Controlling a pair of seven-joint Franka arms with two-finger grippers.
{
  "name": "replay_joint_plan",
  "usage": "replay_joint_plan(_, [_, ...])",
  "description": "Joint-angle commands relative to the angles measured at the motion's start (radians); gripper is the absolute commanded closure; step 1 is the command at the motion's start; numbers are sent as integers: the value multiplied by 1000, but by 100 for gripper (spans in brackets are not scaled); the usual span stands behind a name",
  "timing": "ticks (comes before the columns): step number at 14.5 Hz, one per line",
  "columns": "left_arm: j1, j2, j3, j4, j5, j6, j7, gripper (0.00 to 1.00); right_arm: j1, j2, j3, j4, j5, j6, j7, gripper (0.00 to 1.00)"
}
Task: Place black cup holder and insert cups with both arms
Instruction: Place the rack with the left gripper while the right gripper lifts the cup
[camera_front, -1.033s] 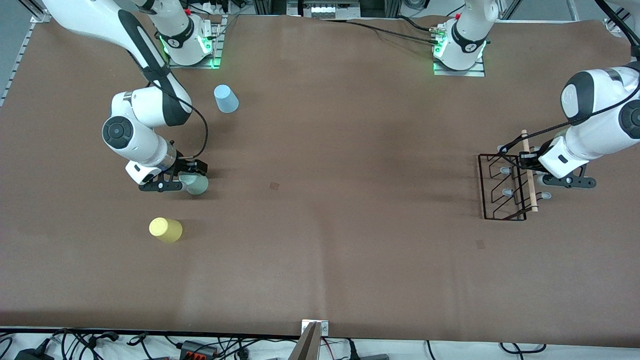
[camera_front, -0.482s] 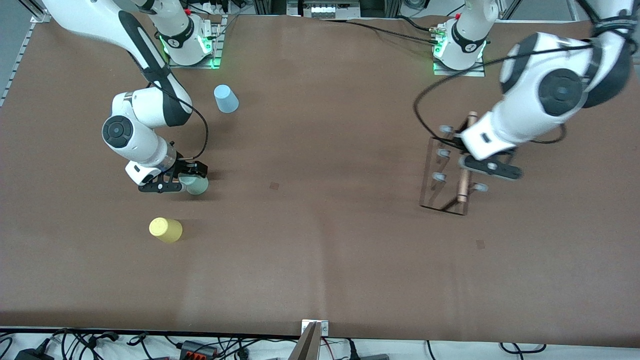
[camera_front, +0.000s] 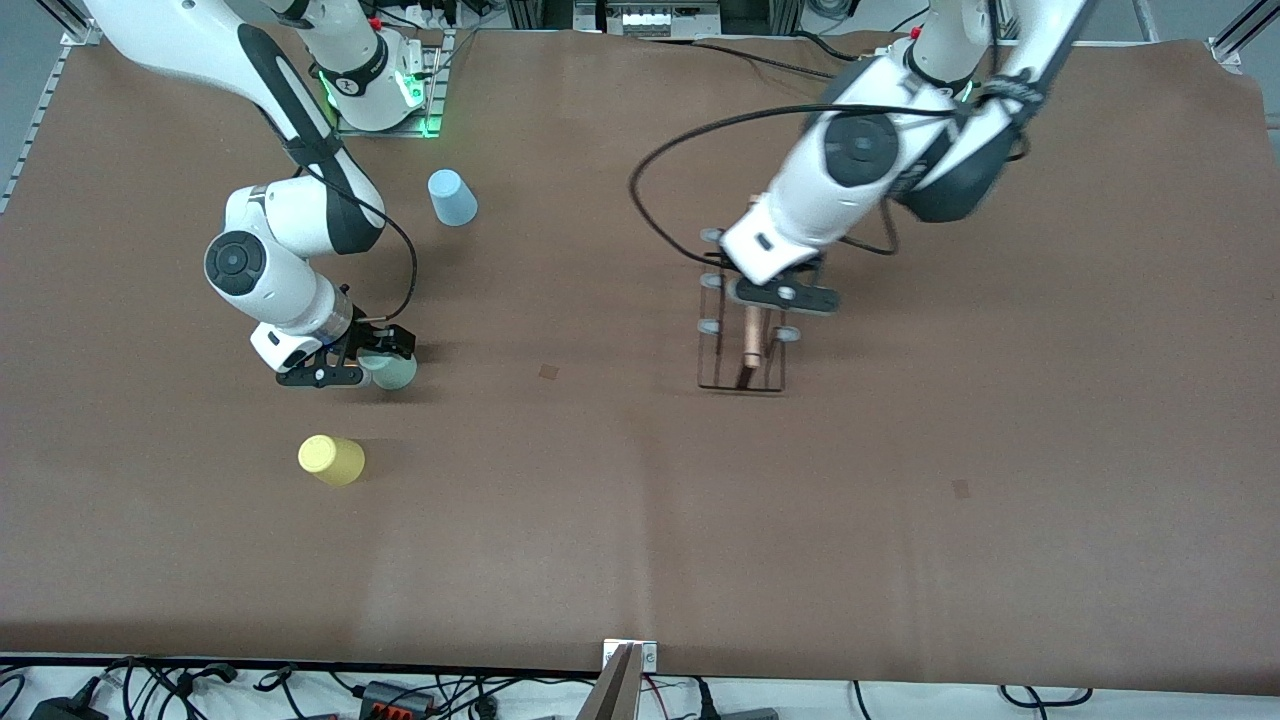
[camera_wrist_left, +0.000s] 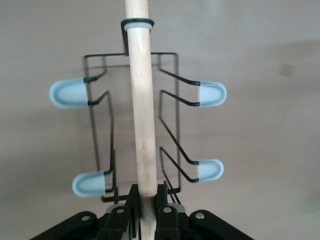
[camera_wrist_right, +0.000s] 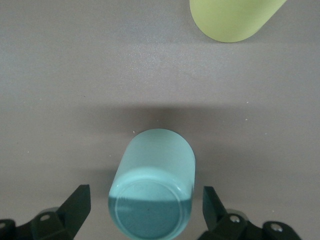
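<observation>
Left claw (camera_wrist_left: 145, 220) is clamping the wooden rod (camera_wrist_left: 141, 115) of the rack (camera_front: 742, 345), holding it over mid-counter (camera_front: 640, 500); four pale-tipped prongs are showing in its wrist view. Right claw (camera_front: 375, 362) is sitting low with jaws spread, flanking the green cup (camera_wrist_right: 152, 187), not pinching it. Yellow cup (camera_front: 332, 459) is lying nearer the camera, blue cup (camera_front: 452, 197) farther, by the right arm's base.

Matt finishes showing throughout

Black cup holder (camera_wrist_left: 170, 100) showing thin wire under a smooth wooden rod (camera_wrist_left: 141, 100); bench (camera_front: 600, 500) looking matt brown.
</observation>
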Motion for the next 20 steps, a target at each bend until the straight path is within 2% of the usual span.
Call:
replay_joint_plan(1, [-103, 148, -1, 159, 2, 25, -165, 99, -4, 3, 7, -9, 7, 23, 9, 38])
replay_joint_plan(3, [-156, 209, 6, 222, 3, 25, -216, 99, -4, 2, 7, -9, 6, 21, 8, 57])
replay_joint_plan(5, [-176, 234, 6, 232, 5, 36, -216, 99, -4, 0, 7, -9, 5, 20, 3, 70])
replay_joint_plan(10, [-217, 278, 9, 230, 71, 69, -239, 97, -6, -53, 7, -6, 0, -9, -7, 74])
replay_joint_plan(11, [-219, 287, 9, 230, 88, 71, -247, 88, -7, -67, 7, -5, -6, -32, -7, 74])
replay_joint_plan(12, [-222, 288, 7, 232, 130, 76, -249, 86, -10, -82, 5, -5, -6, -43, -7, 74])
replay_joint_plan(13, [-222, 286, 6, 232, 156, 77, -249, 55, -10, -86, 5, -6, -7, -49, -7, 74])
replay_joint_plan(14, [-223, 285, 9, 230, 178, 77, -247, 1, -10, -87, 5, -6, -7, -49, -6, 74])
replay_joint_plan(20, [-210, 254, 3, 230, 210, 51, -241, 0, -10, -90, 5, -5, -6, -60, 2, 74])
